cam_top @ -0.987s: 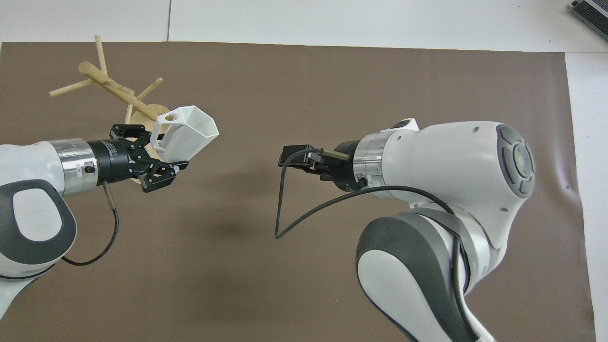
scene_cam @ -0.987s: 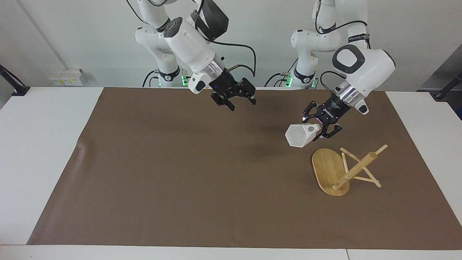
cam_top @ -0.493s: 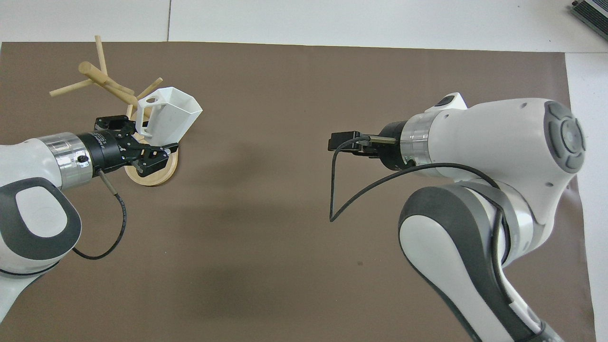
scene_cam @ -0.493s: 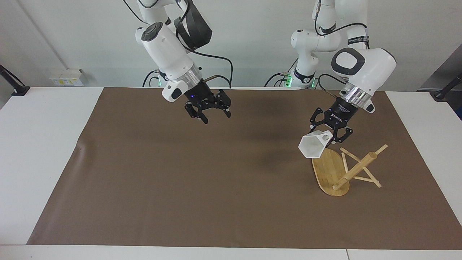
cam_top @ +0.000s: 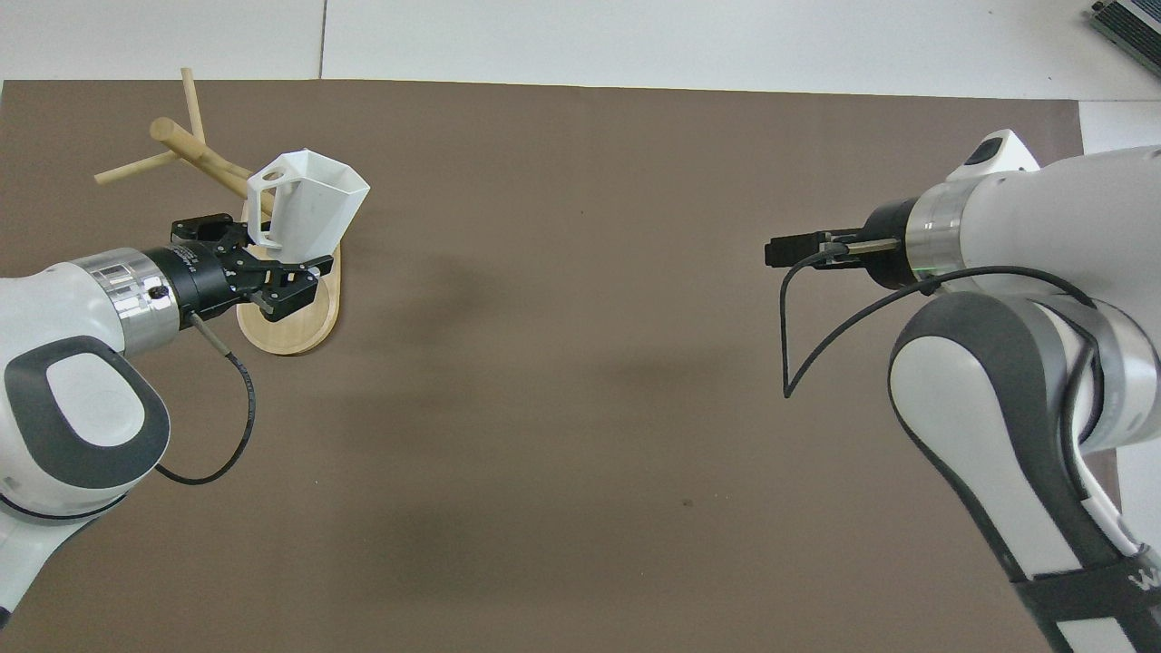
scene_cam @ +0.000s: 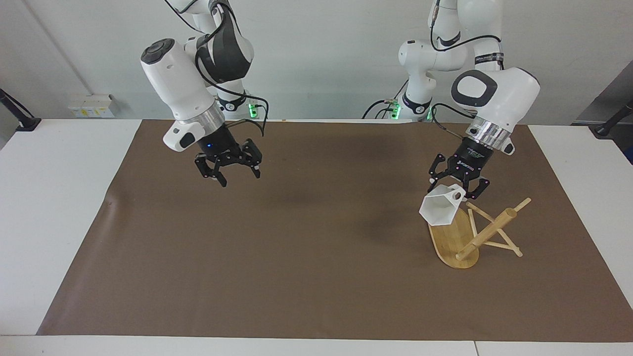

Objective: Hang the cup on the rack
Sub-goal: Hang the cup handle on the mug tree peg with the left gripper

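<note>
2 Franka arms over a white table [scene_cam: 59, 207] with a big brown mat [scene_cam: 306, 257] spread across it. Left gripper [scene_cam: 458, 185] is clamped tight around the body of the small white angular cup with the hexagonal rim [scene_cam: 440, 210], so the cup is up in the air, tipped with its open mouth facing away from the robots and a bit downward. From the facing camera it sits right over the end of the oval base that's nearer the robots; whether it actually touches the wood I can't tell.

The light bamboo mug tree with the oval flat base, thick round post and thin crossing pegs [scene_cam: 474, 232] is standing up. It's at the left arm's end of the mat, base flat on the mat, post straight up, peg sticks up in the air. In the overhead shot the cup [cam_top: 310, 210] covers part of the base and the lower post of the rack [cam_top: 195, 154], with the left gripper [cam_top: 272, 272] just beside it.

Right gripper [scene_cam: 236, 171] hangs over bare mat toward the right arm's end, well apart from cup and rack, jaws spread wide, nothing in them. Overhead you see much of the right arm and its cable, with the right gripper [cam_top: 787, 252] end-on.
</note>
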Controlling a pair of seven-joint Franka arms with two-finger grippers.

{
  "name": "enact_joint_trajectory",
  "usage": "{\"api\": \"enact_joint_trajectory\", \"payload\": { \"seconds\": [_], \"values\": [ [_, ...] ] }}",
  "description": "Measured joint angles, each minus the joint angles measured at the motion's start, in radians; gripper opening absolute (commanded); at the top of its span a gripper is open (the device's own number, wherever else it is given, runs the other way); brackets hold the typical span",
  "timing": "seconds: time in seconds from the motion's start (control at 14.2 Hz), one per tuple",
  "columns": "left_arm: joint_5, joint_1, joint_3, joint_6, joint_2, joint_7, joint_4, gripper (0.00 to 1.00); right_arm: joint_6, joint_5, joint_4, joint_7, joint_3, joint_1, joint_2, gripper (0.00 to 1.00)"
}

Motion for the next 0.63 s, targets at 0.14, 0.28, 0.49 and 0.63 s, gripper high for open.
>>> {"api": "enact_joint_trajectory", "payload": {
  "seconds": [0.14, 0.28, 0.49, 0.63],
  "values": [
    [0.0, 0.0, 0.0, 0.016, 0.006, -0.001, 0.0, 0.0, -0.003, -0.015, 0.001, -0.017, -0.042, 0.0, -0.001, 1.0],
    [0.0, 0.0, 0.0, 0.033, 0.012, -0.002, 0.0, 0.0, -0.024, -0.018, 0.001, -0.081, -0.082, -0.001, -0.002, 1.0],
    [0.0, 0.0, 0.0, 0.041, 0.016, -0.007, 0.0, 0.0, -0.056, -0.02, 0.001, -0.213, -0.124, -0.001, -0.005, 1.0],
    [0.0, 0.0, 0.0, 0.043, 0.016, -0.018, 0.0, 0.0, -0.096, -0.022, 0.001, -0.236, -0.138, -0.001, -0.009, 1.0]
  ]
}}
